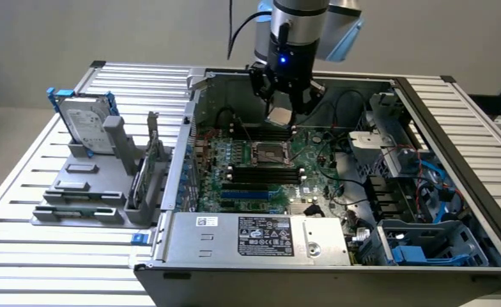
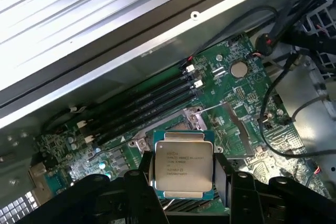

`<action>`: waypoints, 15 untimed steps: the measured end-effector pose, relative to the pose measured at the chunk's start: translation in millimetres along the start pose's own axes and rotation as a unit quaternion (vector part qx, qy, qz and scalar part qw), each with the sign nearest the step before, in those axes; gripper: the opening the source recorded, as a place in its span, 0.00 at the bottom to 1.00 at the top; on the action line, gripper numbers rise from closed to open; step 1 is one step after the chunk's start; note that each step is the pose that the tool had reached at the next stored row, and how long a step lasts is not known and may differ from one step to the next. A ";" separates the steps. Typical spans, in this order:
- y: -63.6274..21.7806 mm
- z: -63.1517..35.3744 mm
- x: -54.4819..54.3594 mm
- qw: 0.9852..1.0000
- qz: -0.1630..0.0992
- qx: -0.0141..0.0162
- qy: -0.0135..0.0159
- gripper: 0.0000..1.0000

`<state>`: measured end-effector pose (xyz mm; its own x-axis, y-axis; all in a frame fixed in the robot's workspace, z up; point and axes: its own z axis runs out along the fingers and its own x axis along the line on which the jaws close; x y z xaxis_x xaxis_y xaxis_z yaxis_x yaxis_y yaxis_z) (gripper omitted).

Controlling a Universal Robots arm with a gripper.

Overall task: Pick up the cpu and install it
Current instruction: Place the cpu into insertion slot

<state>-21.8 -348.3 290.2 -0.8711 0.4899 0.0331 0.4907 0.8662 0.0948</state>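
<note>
We find the gripper [image 1: 282, 116] clamped on the cpu [image 2: 182, 164], with its dark fingers [image 2: 140, 184] pressed against two opposite edges of the chip. The cpu's silver-grey top, with its printed lettering, faces the wrist camera and is uncovered.

Taking the socket [image 1: 268, 153] as our reference:

- The cpu is held in the air above the socket and apart from it. In the exterior view it stands slightly past the socket, toward the far wall of the computer case [image 1: 233, 96].
- The chip appears a little tilted in that view, though we cannot confirm this from so small a patch.
- The socket lies on the green motherboard [image 1: 312, 192]. Its metal frame is visible and its middle is dark.
- The black memory slots [image 1: 268, 174] run just beside the socket, on its near side in the exterior view.
- The hard drive [image 1: 87, 123] stands upright in a grey fixture [image 1: 80, 192] on the desk [image 1: 29, 185]. It is outside the case and well apart from the socket, to the exterior view's left.

The arm descends from above into the open case, with the gripper directly over the motherboard.
</note>
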 end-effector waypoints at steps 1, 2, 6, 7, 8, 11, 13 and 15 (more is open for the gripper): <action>-0.1 0.8 0.0 1.000 0.009 0.000 -0.001 0.55; -0.1 1.6 -0.1 1.000 0.018 -0.001 -0.002 0.55; -0.5 5.1 -0.2 0.998 0.055 -0.002 -0.005 0.55; -0.6 6.0 -0.2 0.998 0.063 -0.002 -0.006 0.55; -0.7 6.9 -0.2 0.997 0.073 -0.002 -0.007 0.55; -0.9 9.5 -0.3 0.995 0.099 -0.003 -0.009 0.55; -1.1 11.3 -0.4 0.993 0.117 -0.004 -0.011 0.55; -1.3 13.5 -0.4 0.991 0.136 -0.005 -0.013 0.55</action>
<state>-21.8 -348.3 276.7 -0.7064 0.7071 0.0331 0.7065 0.7013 0.0948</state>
